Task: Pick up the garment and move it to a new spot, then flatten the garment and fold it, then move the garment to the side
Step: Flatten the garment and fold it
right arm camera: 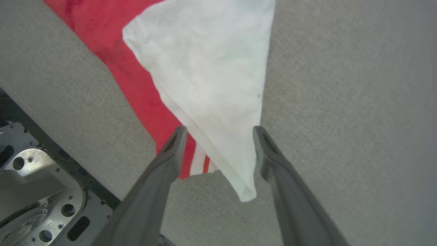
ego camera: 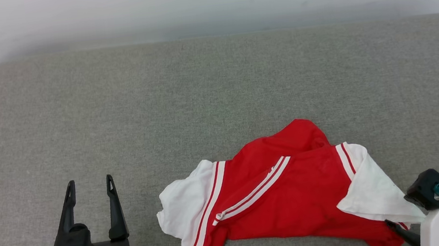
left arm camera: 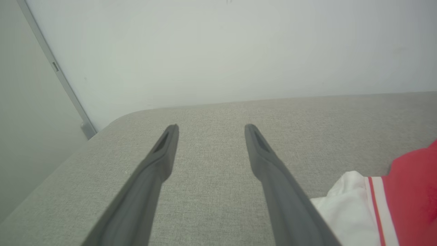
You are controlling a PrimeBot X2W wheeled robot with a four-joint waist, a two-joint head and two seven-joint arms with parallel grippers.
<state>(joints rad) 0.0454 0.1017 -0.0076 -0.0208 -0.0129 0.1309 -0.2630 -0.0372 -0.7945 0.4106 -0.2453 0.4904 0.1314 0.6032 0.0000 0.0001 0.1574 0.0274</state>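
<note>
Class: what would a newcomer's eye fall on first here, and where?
The crumpled red garment with white sleeves stands out, lying on the grey cushion right of centre, near its front edge. Next, the open right gripper, a pointed white sleeve corner between its fingers, and the open left gripper over bare fabric.

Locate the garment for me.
In the head view the garment lies crumpled on the grey surface, lower right, its white corner by the right gripper.

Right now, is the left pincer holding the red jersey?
No, the left pincer stands open over the bare grey fabric surface, apart from the red jersey.
</note>
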